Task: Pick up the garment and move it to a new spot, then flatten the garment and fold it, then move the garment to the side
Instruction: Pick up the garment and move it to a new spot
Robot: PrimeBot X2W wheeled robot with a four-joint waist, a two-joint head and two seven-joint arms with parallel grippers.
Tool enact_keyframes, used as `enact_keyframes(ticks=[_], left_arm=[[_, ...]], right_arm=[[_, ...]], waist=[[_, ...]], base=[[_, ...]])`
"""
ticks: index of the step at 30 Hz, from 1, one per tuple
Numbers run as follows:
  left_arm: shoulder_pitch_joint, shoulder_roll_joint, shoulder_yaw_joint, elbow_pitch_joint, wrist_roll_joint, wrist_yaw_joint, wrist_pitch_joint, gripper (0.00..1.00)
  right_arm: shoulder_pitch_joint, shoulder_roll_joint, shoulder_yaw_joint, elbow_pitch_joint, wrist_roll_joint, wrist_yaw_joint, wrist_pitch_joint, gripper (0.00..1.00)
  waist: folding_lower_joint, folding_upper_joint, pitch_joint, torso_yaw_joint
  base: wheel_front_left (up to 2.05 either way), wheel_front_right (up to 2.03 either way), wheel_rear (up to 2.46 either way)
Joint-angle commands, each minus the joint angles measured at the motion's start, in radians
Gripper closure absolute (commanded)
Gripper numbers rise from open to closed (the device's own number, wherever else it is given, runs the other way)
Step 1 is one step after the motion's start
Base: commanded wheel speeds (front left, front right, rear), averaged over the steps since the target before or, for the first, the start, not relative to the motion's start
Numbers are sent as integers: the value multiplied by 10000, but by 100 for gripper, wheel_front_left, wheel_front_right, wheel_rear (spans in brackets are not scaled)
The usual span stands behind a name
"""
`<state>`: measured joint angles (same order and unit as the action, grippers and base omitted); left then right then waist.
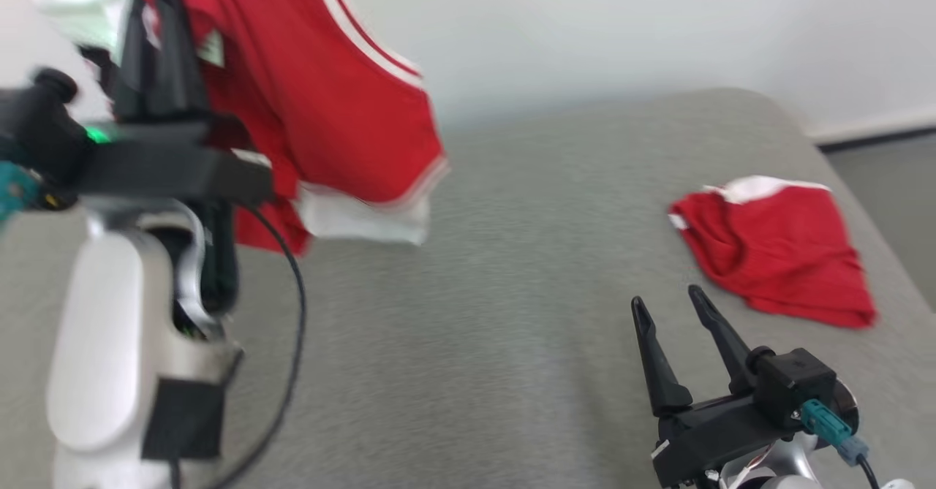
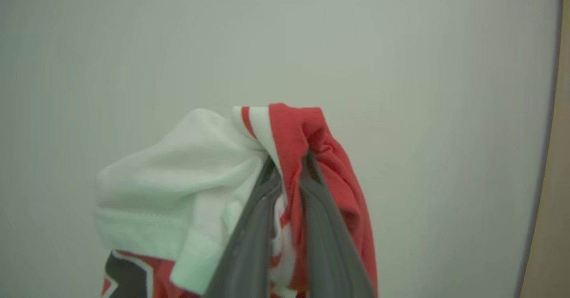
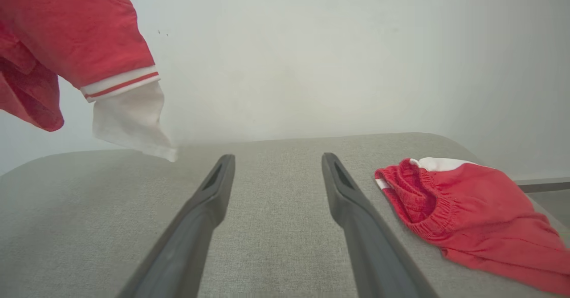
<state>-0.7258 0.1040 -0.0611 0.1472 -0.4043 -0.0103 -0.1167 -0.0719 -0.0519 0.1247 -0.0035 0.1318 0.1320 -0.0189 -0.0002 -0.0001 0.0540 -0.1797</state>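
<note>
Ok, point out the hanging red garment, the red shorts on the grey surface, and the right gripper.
hanging red garment [image 1: 344, 109]: head view, its broad red panel.
red shorts [image 3: 490, 213]: right wrist view, flat red fabric beside the waistband.
right gripper [image 1: 667, 297]: head view, midway between its fingertips.

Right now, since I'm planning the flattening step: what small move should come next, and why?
Probably lower the left tool so the red jersey settles on the grey surface: it hangs bunched from that tool, above the surface, while the right tool stands open.
</note>
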Motion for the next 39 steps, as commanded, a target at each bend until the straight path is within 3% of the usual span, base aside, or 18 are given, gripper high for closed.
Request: enact_keyframes(ticks=[1, 6, 10, 17, 20, 21, 22, 28, 33, 39], left_arm=[[390, -39, -141, -326, 113, 57, 84, 100], [1608, -283, -800, -1108, 75, 267, 230, 100], [2268, -362, -1102, -838, -95, 372, 307, 100], [3669, -481, -1482, 1316, -625, 573, -18, 100], [3919, -516, -1797, 2212, -888, 329, -295, 100], [3933, -532, -1970, 2444, -935, 189, -451, 55], [3978, -527, -2090, 2654, -1055, 43, -554, 0], [4239, -522, -2729, 3273, -1396, -591, -752, 0], [4549, -149, -3087, 2816, -1176, -904, -998, 0], [5494, 219, -2673, 1263, -543, -644, -1471, 0]], right_arm=[[82, 22, 56, 60, 134, -23, -98, 0], [43, 20, 96, 254, 320, -23, -318, 0], [-75, 22, 189, 367, 381, -23, -441, 0], [-239, 23, 301, 650, 536, -23, -610, 0], [-296, 19, 316, 719, 512, -23, -616, 0], [-281, 17, 267, 736, 473, -23, -612, 0], [-275, 19, 274, 757, 444, -23, -601, 0], [-203, 16, -50, 723, 293, -23, -548, 0], [-33, 18, -419, 583, 101, -23, -468, 0], [189, 15, -669, 443, 96, -23, -491, 0]], waist=[[2, 1, 29, -1348], [2, 1, 297, -1873], [2, 1, 428, -2055], [2, 1, 582, -2090], [2, 1, 604, -1902], [2, 1, 589, -1792], [2, 1, 570, -1710], [2, 1, 408, -1031], [2, 1, 306, -343], [2, 1, 182, 438]], base=[[0, 0, 0], [0, 0, 0], [0, 0, 0], [0, 0, 0], [0, 0, 0], [0, 0, 0], [0, 0, 0], [0, 0, 0], [0, 0, 0], [0, 0, 0]])
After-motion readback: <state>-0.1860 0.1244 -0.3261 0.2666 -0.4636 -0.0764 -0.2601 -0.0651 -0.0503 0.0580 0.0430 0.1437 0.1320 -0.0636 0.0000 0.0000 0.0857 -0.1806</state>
